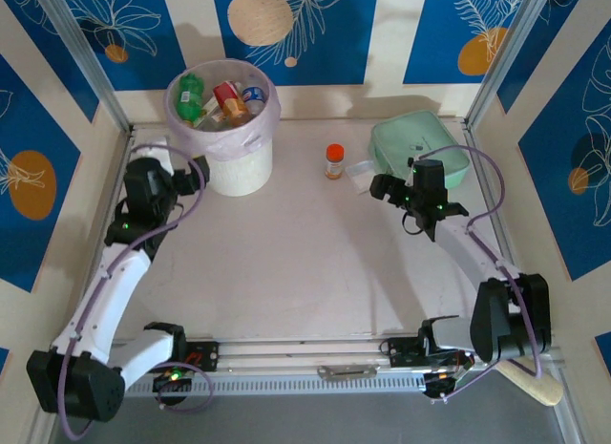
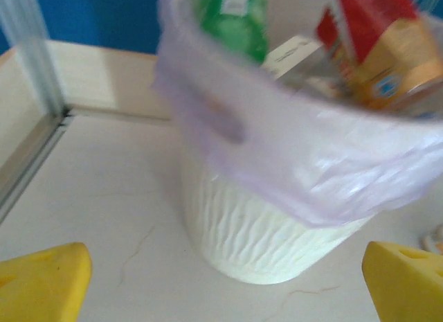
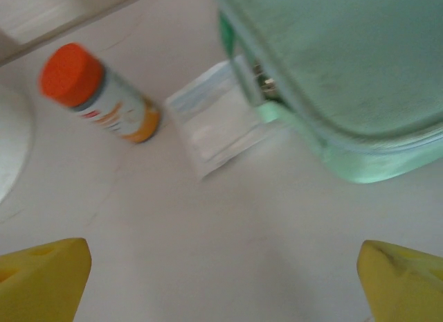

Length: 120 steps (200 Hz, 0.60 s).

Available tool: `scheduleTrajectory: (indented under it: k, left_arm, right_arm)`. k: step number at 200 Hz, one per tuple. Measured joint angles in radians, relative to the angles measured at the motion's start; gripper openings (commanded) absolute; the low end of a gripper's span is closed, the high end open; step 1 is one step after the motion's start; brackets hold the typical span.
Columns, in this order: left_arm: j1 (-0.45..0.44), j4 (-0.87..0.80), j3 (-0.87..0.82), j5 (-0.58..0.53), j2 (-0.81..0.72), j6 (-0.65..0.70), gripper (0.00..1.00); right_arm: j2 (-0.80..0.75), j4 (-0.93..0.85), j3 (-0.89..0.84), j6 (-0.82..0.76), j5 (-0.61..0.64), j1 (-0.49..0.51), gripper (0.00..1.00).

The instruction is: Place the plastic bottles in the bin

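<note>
**Operator:** The yellow fingertips (image 2: pixel 41 280) of my left gripper (image 2: pixel 223 284) sit at either edge of the wrist view. They're spread wide with nothing between them, so it's released and empty.

**Desk:** Where's the bin?

**Operator:** Straight ahead of those fingers, near but not touching. It's the white bin (image 2: pixel 256 232) with the pale pink liner (image 2: pixel 277 149). From above I see the plastic bottles (image 1: pixel 229 105) heaped inside. A green one (image 2: pixel 235 14) and a red-labelled one (image 2: pixel 374 38) poke over the rim. I see none lying on the table (image 1: pixel 305 272).

**Desk:** And the right side?

**Operator:** The right gripper (image 3: pixel 221 280) is also spread wide and holding nothing. It hovers near the orange bottle (image 3: pixel 97 93) with the red cap and the mint-green case (image 3: pixel 346 79). Neither belongs in the bin, so I'd leave both alone.

**Desk:** So what's the move?

**Operator:** I judge the drop done. I'd draw the left arm back and up, with the fingers off the liner's loose fold so nothing drags or tips the bin. The top bottles sit high, and a nudge could spill one.
</note>
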Motion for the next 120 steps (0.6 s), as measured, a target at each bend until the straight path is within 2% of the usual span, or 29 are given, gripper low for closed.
scheduleTrajectory:
  k: [26, 51, 90, 120]
  left_arm:
    - [0.002, 0.049, -0.168, -0.084, -0.072, -0.026, 0.99]
    - [0.003, 0.087, -0.256, -0.13, -0.068, -0.039, 1.0]
    - [0.003, 0.208, -0.315, -0.158, 0.055, -0.008, 1.0]
    - [0.003, 0.307, -0.351, -0.158, 0.169, 0.016, 1.0]
  right_arm:
    - [0.057, 0.042, -0.001, -0.041, 0.042, -0.033, 0.99]
    - [0.095, 0.113, -0.014, -0.089, 0.068, -0.056, 0.99]
    - [0.182, 0.206, -0.031, -0.176, 0.149, -0.061, 1.0]
    - [0.218, 0.343, -0.094, -0.242, 0.2, -0.047, 1.0]
